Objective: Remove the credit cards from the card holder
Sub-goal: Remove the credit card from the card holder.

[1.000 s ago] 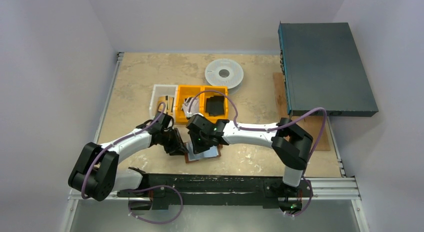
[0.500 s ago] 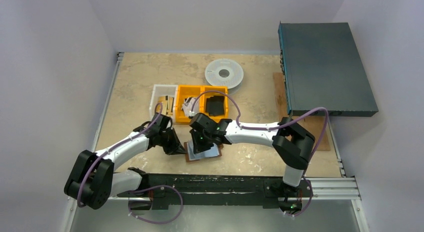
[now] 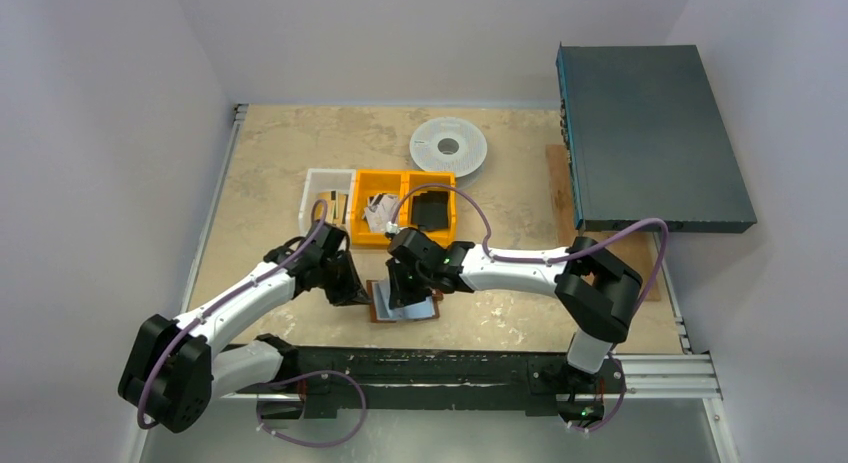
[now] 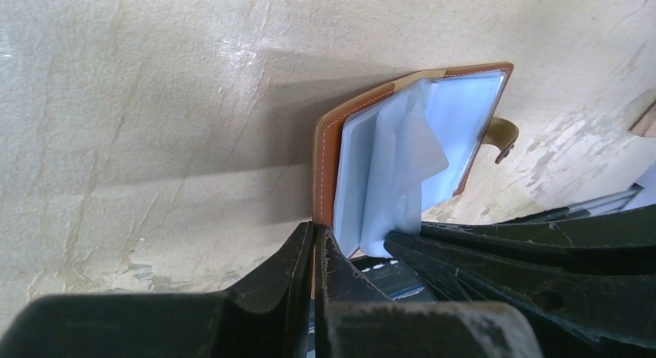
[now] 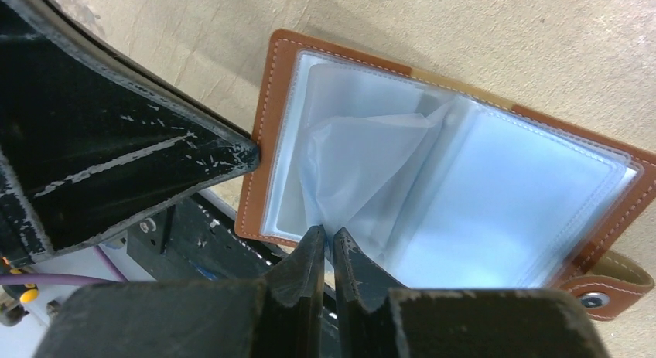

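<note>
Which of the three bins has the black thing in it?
The orange bin nearest the white spool; a flat black item lies in it. The other orange bin holds whitish bits.

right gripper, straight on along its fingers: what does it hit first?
The card holder. The right gripper has its tips at the clear inner sleeves and seems to pinch one. The table is probably just behind; depth is unclear.

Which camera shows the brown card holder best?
The right wrist view: the card holder lies open, almost whole, pale sleeves and snap strap clear. The left wrist view shows it slanted, its near end behind the left end effector. The top view shows it small, partly under the right arm.
</note>
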Robot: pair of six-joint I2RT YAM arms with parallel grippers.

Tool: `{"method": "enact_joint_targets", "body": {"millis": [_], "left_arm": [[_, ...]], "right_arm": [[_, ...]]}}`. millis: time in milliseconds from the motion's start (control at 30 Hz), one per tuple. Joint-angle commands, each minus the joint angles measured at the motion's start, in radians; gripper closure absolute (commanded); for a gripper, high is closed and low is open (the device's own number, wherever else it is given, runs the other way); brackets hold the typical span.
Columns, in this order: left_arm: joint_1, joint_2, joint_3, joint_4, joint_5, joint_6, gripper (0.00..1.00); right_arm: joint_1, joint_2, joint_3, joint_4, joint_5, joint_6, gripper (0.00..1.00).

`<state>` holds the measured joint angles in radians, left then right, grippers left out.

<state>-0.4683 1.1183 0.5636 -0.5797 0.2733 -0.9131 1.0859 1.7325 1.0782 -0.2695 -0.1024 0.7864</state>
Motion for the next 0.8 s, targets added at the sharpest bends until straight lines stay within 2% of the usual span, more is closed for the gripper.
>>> {"method": "enact_joint_targets", "body": {"millis": [0, 367, 467, 767], "left_arm": [[-0.034, 0.005, 0.063, -0.082, -0.103, 0.008, 0.98], [-0.047, 0.000, 0.065, -0.136, -0.189, -0.003, 0.98], [-0.048, -0.009, 0.062, -0.149, -0.209, 0.002, 0.94], [-0.048, -0.003, 0.056, -0.139, -0.198, 0.014, 0.93]], "right_arm": [[-0.009, -0.038, -0.013, 0.045, -0.026, 0.019, 0.94], [-0.021, -0.073, -0.053, 0.066, -0.030, 0.042, 0.95], [-0.029, -0.088, -0.076, 0.078, -0.033, 0.054, 0.95], [-0.075, -0.125, -0.189, 0.152, -0.073, 0.104, 0.96]]}}
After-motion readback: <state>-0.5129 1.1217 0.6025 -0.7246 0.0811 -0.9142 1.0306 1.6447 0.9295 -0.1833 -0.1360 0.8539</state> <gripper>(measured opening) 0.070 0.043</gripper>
